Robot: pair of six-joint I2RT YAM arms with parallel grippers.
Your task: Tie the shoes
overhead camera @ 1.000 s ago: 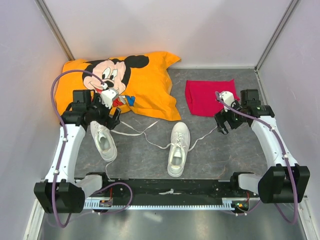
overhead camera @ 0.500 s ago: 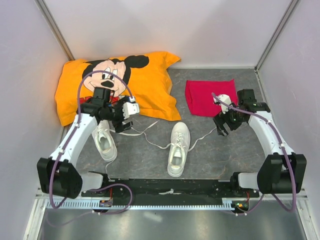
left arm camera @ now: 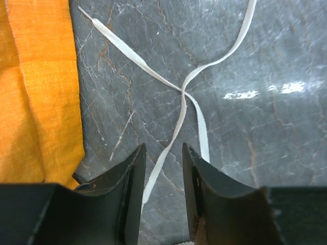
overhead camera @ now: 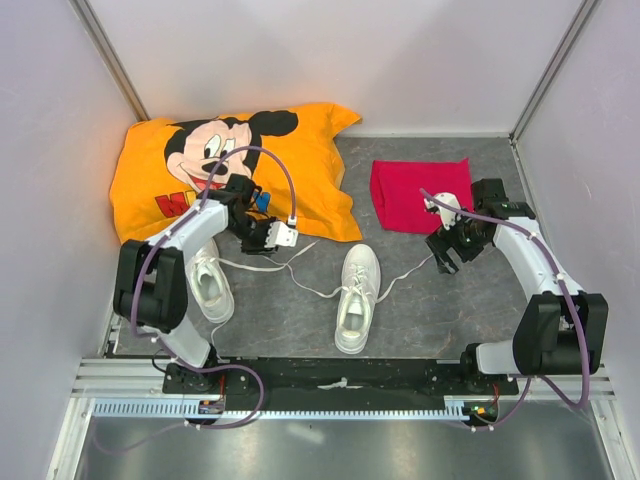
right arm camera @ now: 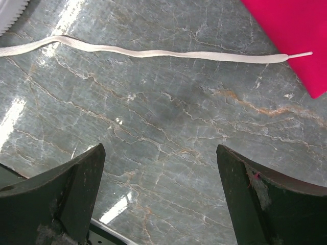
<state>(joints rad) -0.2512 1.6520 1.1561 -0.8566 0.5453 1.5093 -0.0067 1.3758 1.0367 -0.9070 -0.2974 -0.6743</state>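
Observation:
Two white shoes lie on the grey floor, one at the left [overhead camera: 208,282] and one in the middle [overhead camera: 357,298], with loose laces [overhead camera: 290,262] spread between them. My left gripper [overhead camera: 264,243] hangs low over these laces, just right of the left shoe. In the left wrist view its jaws [left arm camera: 163,148] stand narrowly apart, and a lace strand [left arm camera: 176,127] runs between them without being pinched. My right gripper [overhead camera: 440,254] is wide open [right arm camera: 161,150] over bare floor, right of the middle shoe. That shoe's lace [right arm camera: 153,52] lies a little ahead of its fingers.
An orange Mickey Mouse pillow [overhead camera: 230,165] lies at the back left, its edge [left arm camera: 36,87] close to my left gripper. A red cloth [overhead camera: 418,192] lies at the back right, its corner [right arm camera: 291,30] beside the lace tip. Walls enclose three sides.
My left arm swung from beside the left shoe's toe rightwards over the laces, and its jaws narrowed around a strand. The right gripper barely shifted and stayed wide open.

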